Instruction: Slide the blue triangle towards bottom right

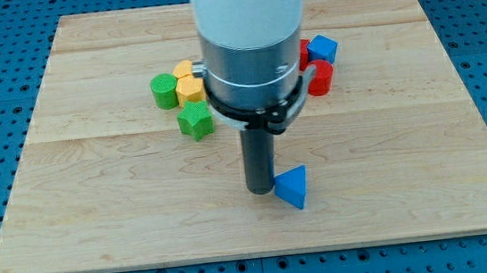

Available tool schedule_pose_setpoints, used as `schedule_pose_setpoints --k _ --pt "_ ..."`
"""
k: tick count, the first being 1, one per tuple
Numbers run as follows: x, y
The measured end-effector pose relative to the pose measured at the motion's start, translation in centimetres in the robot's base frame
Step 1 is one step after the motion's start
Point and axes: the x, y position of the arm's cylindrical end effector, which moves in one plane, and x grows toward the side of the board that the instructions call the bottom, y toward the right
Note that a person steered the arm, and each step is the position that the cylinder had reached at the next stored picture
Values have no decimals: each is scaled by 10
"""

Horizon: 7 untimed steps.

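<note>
No claw shows on this arm, so there is nothing to call apart or together; you work with a straight dark rod, and my tip [262, 189] is all that meets the blocks.

The blue triangle [291, 187] lies low on the table [99, 213], a little right of centre and near the view's bottom edge. My tip stands at its left side, touching it or just short of touching; the gap is too fine to tell.

Judge the triangle as light, stiff and small, likely to slide readily on the smooth wood. You cannot grip it, only shove it. Its slanted faces may let it turn or slip off the round rod if you press off-centre. Set the contact on its upper-left side and drive through its middle, so the push runs toward the view's bottom right. From its present spot, a push would send it more rightward than down.

Farther up, a green block [195, 121], yellow blocks [190, 89] and a green cylinder [164, 90] cluster left of the rod. Red blocks [319, 77] and a blue block [323, 48] sit right of it, well apart from the path.
</note>
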Motion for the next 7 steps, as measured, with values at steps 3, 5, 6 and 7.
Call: schedule_pose_setpoints --k 3,5,6,7 --pt "21 101" --pt "24 80" --pt "-21 54" --pt "-45 118"
